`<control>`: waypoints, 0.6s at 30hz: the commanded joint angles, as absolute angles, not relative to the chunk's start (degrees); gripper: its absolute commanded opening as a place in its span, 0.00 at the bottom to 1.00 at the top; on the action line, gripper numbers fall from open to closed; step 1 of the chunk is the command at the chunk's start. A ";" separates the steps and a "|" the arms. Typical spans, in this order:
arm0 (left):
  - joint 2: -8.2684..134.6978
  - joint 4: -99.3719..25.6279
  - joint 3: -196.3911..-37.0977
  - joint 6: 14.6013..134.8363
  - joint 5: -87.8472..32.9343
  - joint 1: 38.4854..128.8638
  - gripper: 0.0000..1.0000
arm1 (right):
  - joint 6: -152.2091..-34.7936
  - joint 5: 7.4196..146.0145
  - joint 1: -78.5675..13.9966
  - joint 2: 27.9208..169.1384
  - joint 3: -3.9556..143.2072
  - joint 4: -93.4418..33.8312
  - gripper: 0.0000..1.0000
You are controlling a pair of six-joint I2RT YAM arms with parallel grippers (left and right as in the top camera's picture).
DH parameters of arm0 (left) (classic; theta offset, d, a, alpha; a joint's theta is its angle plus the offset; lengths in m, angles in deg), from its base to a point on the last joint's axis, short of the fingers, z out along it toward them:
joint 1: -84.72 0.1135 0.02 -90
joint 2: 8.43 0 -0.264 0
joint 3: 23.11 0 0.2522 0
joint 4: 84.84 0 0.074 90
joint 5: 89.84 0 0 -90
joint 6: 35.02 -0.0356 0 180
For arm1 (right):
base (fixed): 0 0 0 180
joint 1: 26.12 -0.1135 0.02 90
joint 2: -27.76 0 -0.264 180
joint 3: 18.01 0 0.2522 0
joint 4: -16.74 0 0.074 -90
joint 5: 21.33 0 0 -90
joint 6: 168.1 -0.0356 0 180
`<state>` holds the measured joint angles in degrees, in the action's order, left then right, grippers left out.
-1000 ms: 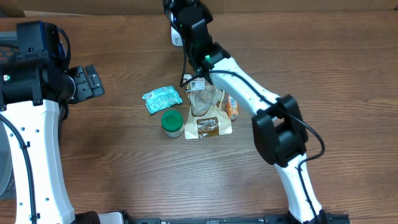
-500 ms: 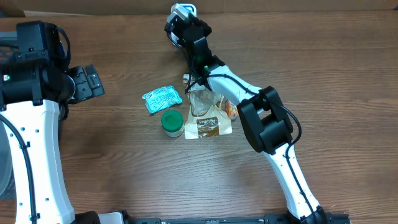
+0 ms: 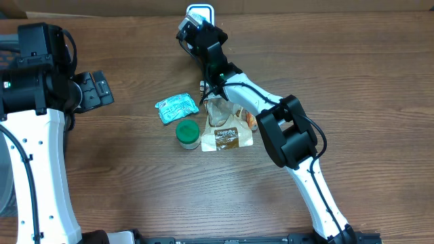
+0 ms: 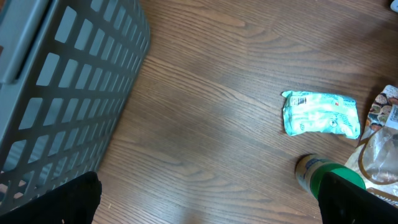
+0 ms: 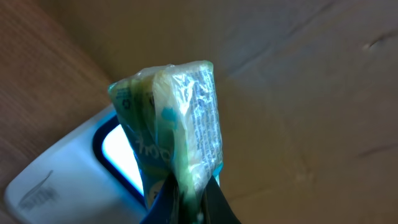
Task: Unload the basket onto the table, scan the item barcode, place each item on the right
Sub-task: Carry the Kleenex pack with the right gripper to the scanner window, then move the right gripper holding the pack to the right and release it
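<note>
White links, black joint housings: left arm point(image 3: 41, 156) at 9 o'clock, right arm point(image 3: 319, 196) at 5 o'clock, the latter with a black cable point(image 3: 337, 144) and a green light point(image 3: 221, 68), possibly an indicator.

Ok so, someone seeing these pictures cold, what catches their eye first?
Most likely the right gripper at the table's far edge, shut on a crinkly green-and-clear packet held in front of the white scanner with its glowing window. After that, the small heap mid-table: a teal pouch, a green-lidded jar and a brown bag. A grey basket fills the left of the left wrist view.
</note>
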<state>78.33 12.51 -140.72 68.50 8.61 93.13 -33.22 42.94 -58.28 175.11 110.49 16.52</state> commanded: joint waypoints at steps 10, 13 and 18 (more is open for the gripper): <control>78.46 12.49 -140.85 69.33 9.13 93.28 1.00 | -61.02 50.41 -58.42 149.14 111.12 -11.92 0.04; 78.46 12.49 -140.85 69.33 9.13 93.28 1.00 | -74.49 58.24 -57.89 141.64 111.12 -24.50 0.04; 78.46 12.49 -140.85 69.33 9.13 93.28 1.00 | -85.09 64.95 -54.13 132.24 111.12 -40.39 0.04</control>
